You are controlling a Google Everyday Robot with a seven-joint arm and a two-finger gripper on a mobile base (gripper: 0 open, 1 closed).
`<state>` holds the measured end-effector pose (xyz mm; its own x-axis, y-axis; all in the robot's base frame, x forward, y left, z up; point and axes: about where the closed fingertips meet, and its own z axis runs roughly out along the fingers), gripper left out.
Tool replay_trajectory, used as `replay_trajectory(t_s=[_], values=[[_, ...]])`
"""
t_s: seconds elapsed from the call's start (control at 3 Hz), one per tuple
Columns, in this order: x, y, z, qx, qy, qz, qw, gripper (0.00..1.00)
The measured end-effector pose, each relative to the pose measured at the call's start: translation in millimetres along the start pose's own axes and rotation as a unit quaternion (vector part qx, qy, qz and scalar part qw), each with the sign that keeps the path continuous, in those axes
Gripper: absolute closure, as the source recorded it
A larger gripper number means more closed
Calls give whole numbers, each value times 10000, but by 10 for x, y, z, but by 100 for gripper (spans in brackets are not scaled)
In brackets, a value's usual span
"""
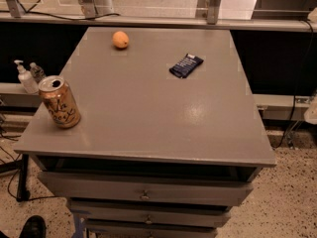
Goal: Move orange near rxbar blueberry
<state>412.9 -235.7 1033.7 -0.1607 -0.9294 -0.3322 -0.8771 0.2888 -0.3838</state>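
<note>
Grey tabletop (148, 113) holds orange (120, 39) well apart from rxbar blueberry (186, 65) (hand out of view).

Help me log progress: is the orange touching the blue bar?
No, the orange lies apart from the rxbar blueberry, bare tabletop between them; the robot's hand is out of view.
</note>
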Motion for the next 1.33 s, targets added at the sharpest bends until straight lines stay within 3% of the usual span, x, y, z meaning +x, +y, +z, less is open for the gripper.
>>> replay_trajectory(t_s=[0.67, 1.0, 1.33], values=[[-54, -50, 32, 6, -132, -6, 9999, 0], [-326, -228, 257, -19, -583, -31, 9983, 0], [-676, -422, 452, -40, -1148, 0, 9934, 0]])
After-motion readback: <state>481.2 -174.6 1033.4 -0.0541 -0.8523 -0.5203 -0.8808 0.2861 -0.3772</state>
